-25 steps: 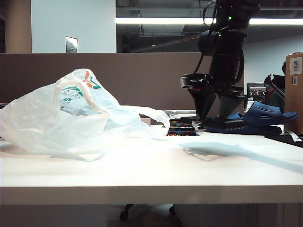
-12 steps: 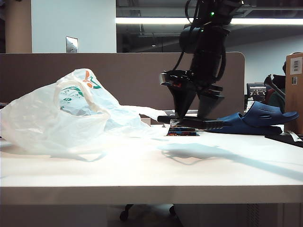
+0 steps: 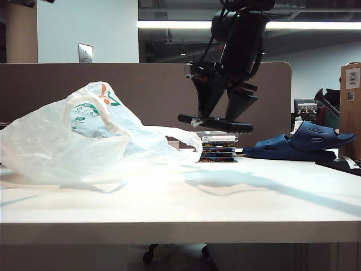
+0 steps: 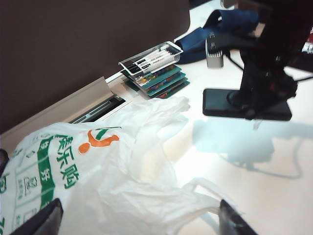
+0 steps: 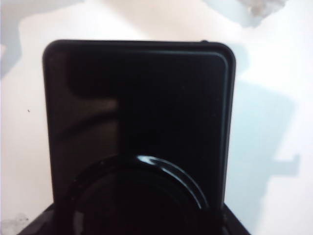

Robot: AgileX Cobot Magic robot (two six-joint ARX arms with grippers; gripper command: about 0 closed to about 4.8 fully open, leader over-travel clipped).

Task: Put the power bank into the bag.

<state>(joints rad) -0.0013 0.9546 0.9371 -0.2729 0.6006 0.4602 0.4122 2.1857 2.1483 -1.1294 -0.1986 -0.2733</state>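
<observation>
The power bank (image 3: 216, 122), a flat black slab, hangs level in the air above the table, to the right of the bag. My right gripper (image 3: 221, 117) is shut on it from above, one finger on each side. In the right wrist view the power bank (image 5: 137, 107) fills the frame over the white table. The crinkly white bag (image 3: 84, 141) with its green-and-orange logo lies on the left of the table. My left gripper (image 4: 139, 218) stands open over the bag (image 4: 122, 171) with nothing between its fingers. The left wrist view also shows the held power bank (image 4: 244, 110).
A dark blue sandal (image 3: 299, 144) lies at the back right. A stack of thin colourful cases with a clear plastic box on top stands by the brown partition (image 3: 141, 90), behind the power bank. A cardboard box (image 3: 351, 107) stands at the far right edge.
My right gripper has lifted the power bank from beside the sandal and carried it up and to the left, toward the bag. The bag has not moved.
</observation>
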